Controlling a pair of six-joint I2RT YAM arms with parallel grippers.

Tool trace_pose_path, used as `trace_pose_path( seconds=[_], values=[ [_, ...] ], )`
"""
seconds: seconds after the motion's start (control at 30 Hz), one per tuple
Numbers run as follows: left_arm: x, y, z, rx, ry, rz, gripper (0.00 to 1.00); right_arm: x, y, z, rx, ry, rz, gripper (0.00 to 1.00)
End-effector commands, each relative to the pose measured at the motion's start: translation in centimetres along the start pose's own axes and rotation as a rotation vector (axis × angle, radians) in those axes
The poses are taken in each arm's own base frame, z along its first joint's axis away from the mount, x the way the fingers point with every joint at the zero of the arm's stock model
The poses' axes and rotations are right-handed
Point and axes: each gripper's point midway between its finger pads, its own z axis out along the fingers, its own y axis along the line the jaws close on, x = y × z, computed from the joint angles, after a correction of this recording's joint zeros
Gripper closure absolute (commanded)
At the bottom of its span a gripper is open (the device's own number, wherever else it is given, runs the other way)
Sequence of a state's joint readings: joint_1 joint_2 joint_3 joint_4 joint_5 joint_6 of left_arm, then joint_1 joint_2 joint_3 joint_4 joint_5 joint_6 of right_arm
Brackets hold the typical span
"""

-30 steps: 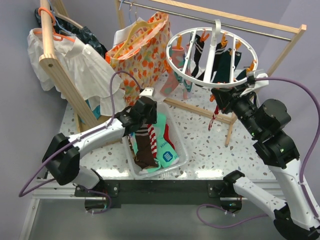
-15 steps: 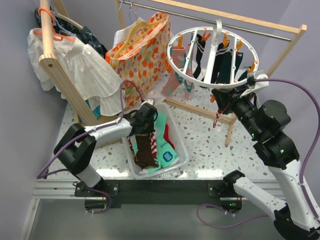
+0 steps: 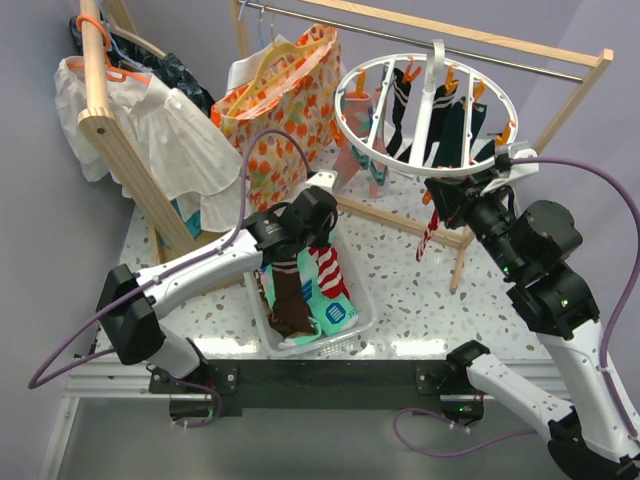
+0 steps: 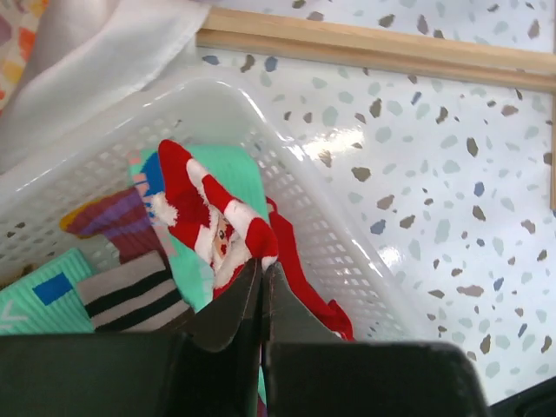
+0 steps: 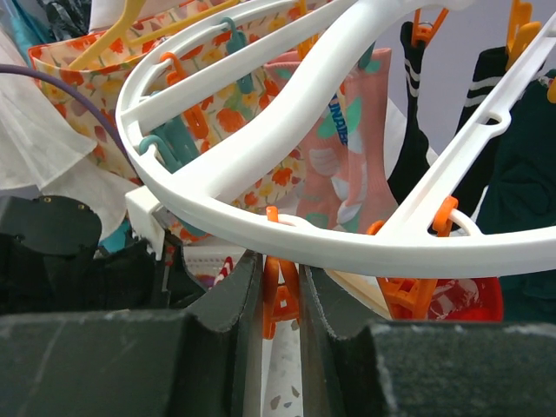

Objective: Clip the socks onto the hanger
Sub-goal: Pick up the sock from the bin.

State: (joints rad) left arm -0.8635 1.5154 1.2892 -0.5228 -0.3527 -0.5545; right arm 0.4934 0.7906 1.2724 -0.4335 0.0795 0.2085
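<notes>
Several socks (image 3: 300,300) lie in a clear plastic basket (image 3: 362,285), seen close up in the left wrist view as the basket (image 4: 330,234). My left gripper (image 3: 318,243) is raised above it and is shut (image 4: 262,276) on the edge of a red-and-white sock (image 4: 228,228), which trails from it as a striped band (image 3: 330,272). The round white hanger (image 3: 510,105) hangs from the rail with dark and pink socks clipped on. Under its near rim (image 5: 287,234), my right gripper (image 5: 280,304) is shut on an orange clip (image 5: 280,294).
A red-and-white sock (image 3: 428,235) dangles below the ring beside my right gripper (image 3: 437,195). A floral orange bag (image 3: 280,100) and a white shirt (image 3: 160,140) hang at the back left. The wooden frame's floor bar (image 4: 373,43) runs just behind the basket.
My left gripper has closed, risen and shifted right above the basket, drawing the red-and-white sock with it. The right arm has not moved.
</notes>
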Motion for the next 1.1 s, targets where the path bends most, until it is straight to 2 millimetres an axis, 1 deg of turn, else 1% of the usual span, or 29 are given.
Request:
trace_pose_path(
  seconds=[0.0, 0.03, 0.07, 0.1, 0.13, 0.17, 0.2, 0.23, 0.27, 0.3, 0.37, 0.4, 0.43, 0.47, 0.5, 0.57, 0.6, 0.63, 0.7, 0.73, 0.77, 0.8, 0.87, 0.9, 0.97, 1.0, 1.07],
  values=[
    [4.5, -0.4, 0.8, -0.031, 0.135, 0.134, 0.93, -0.5, -0.1, -0.3, 0.005, -0.006, -0.016, 0.93],
    [6.1, -1.0, 1.6, -0.020, 0.179, 0.147, 0.91, -0.5, 0.0, -0.2, 0.004, -0.003, -0.016, 0.93],
    [7.0, -1.8, 1.9, 0.007, 0.199, 0.158, 0.84, -0.5, -0.1, -0.3, 0.005, -0.003, -0.016, 0.93],
    [8.1, -2.5, 2.1, 0.027, 0.222, 0.175, 0.81, -0.5, 0.0, -0.3, 0.004, -0.003, -0.016, 0.93],
    [9.6, -4.0, 1.9, 0.060, 0.246, 0.205, 0.78, -0.6, 0.0, -0.3, 0.002, -0.003, -0.016, 0.93],
    [10.1, -4.8, 1.7, 0.083, 0.248, 0.215, 0.70, -0.6, 0.0, -0.4, 0.004, -0.003, -0.018, 0.93],
    [11.0, -5.6, 1.3, 0.105, 0.260, 0.229, 0.65, -0.6, -0.1, -0.4, 0.005, -0.003, -0.018, 0.93],
    [11.2, -6.1, 0.8, 0.134, 0.270, 0.209, 0.61, -0.7, 0.0, -0.4, 0.004, -0.003, -0.019, 0.93],
    [10.9, -6.5, 0.5, 0.156, 0.259, 0.190, 0.56, -0.7, 0.0, -0.4, 0.005, -0.005, -0.019, 0.93],
    [10.3, -6.3, -0.4, 0.164, 0.236, 0.162, 0.53, -0.8, 0.0, -0.5, 0.003, -0.006, -0.019, 0.93],
    [9.1, -5.8, -1.2, 0.159, 0.191, 0.122, 0.46, -0.7, 0.0, -0.5, 0.005, -0.006, -0.019, 0.93],
    [7.4, -5.2, -1.9, 0.161, 0.148, 0.070, 0.46, -0.8, 0.0, -0.5, 0.004, -0.008, -0.019, 0.93],
    [6.7, -4.8, -2.2, 0.164, 0.133, 0.041, 0.43, -0.8, -0.1, -0.5, 0.006, -0.007, -0.019, 0.93],
    [6.2, -4.5, -2.2, 0.174, 0.112, 0.012, 0.42, -0.8, -0.1, -0.5, 0.006, -0.007, -0.019, 0.93],
    [4.7, -4.1, -3.0, 0.196, 0.072, -0.038, 0.41, -0.8, -0.1, -0.5, 0.006, -0.008, -0.019, 0.93],
    [3.9, -3.5, -3.0, 0.212, 0.031, -0.084, 0.41, -0.7, 0.0, -0.5, 0.005, -0.005, -0.021, 0.93],
    [3.2, -2.7, -2.9, 0.207, 0.012, -0.106, 0.41, -0.7, -0.1, -0.5, 0.009, -0.006, -0.021, 0.93],
    [3.1, -2.4, -2.6, 0.204, 0.013, -0.111, 0.41, -0.7, -0.1, -0.4, 0.007, -0.005, -0.021, 0.93],
    [3.5, -1.9, -1.7, 0.188, 0.042, -0.097, 0.44, -0.6, -0.1, -0.4, 0.007, -0.002, -0.021, 0.93],
    [3.6, -1.9, -1.4, 0.186, 0.049, -0.088, 0.44, -0.6, -0.1, -0.3, 0.006, -0.002, -0.020, 0.93],
    [3.3, -2.2, -1.2, 0.191, 0.050, -0.083, 0.45, -0.5, -0.1, -0.3, 0.008, 0.001, -0.021, 0.93],
    [3.9, -2.6, -0.7, 0.205, 0.077, -0.062, 0.45, -0.6, -0.1, -0.3, 0.007, -0.001, -0.021, 0.93],
    [4.0, -3.3, -0.1, 0.228, 0.079, -0.055, 0.46, -0.5, -0.1, -0.3, 0.008, 0.001, -0.020, 0.93],
    [4.6, -3.4, 0.6, 0.229, 0.096, -0.048, 0.47, -0.5, -0.1, -0.3, 0.007, -0.001, -0.020, 0.93],
    [5.0, -3.6, 1.2, 0.233, 0.105, -0.043, 0.52, -0.5, -0.1, -0.4, 0.008, 0.001, -0.020, 0.93],
    [5.7, -3.6, 1.9, 0.226, 0.127, -0.036, 0.53, -0.4, -0.1, -0.3, 0.008, 0.002, -0.020, 0.93],
    [6.0, -3.7, 2.6, 0.222, 0.133, -0.030, 0.54, -0.4, -0.1, -0.3, 0.008, 0.002, -0.023, 0.93]
  ],
)
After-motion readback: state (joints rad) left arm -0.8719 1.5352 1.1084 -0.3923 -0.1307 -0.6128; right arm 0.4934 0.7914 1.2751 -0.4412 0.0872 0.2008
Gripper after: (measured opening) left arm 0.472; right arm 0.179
